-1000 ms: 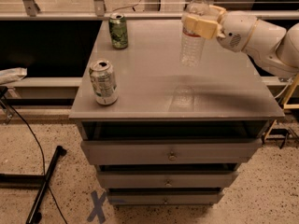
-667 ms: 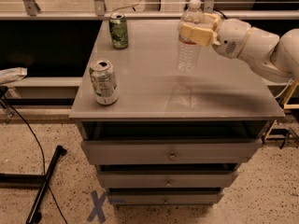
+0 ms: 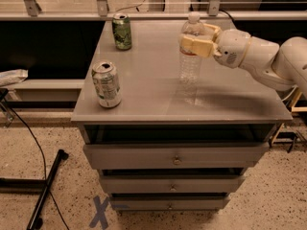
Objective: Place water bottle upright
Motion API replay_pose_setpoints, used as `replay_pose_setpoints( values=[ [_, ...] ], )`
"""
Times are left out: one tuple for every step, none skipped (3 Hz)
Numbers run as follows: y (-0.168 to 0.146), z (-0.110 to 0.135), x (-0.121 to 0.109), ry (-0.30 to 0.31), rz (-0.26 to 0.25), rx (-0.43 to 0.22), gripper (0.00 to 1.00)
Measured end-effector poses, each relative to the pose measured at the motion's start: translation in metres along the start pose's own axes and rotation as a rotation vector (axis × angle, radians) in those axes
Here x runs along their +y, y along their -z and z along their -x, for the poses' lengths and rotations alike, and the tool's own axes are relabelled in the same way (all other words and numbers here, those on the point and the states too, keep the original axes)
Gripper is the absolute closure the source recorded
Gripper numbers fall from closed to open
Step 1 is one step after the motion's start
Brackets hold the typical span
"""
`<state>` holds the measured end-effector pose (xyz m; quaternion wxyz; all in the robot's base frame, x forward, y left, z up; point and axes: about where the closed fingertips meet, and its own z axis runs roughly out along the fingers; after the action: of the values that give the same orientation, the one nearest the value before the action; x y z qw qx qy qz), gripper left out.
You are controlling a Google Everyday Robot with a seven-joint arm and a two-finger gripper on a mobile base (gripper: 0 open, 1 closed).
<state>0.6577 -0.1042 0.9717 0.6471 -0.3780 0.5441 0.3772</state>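
Note:
The water bottle (image 3: 191, 61) is a clear ribbed plastic bottle with a white cap. It stands upright, its base on or just above the grey cabinet top (image 3: 153, 92), right of centre. My gripper (image 3: 197, 44) reaches in from the right on a white arm and is opening around the bottle's upper part, its tan fingers (image 3: 194, 46) still around it just under the cap. The label band is partly hidden by the fingers.
A green drink can (image 3: 122, 31) stands at the back left of the top. A white drink can (image 3: 106, 84) stands near the front left edge. Drawers (image 3: 175, 155) lie below. A black stand leg and cable (image 3: 45, 188) lie on the floor at left.
My gripper has carried the bottle slightly left and down toward the cabinet top. The cans have not moved.

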Motion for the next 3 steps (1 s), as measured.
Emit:
replay_pose_setpoints(
  values=[
    [0.0001,-0.0204,0.0008,-0.016,-0.006,0.011,0.37],
    [0.0027,-0.0278,-0.0015,-0.031,-0.022,-0.011,0.13],
    [0.0002,-0.0271,-0.0001,-0.03,-0.017,-0.011,0.0]
  ],
)
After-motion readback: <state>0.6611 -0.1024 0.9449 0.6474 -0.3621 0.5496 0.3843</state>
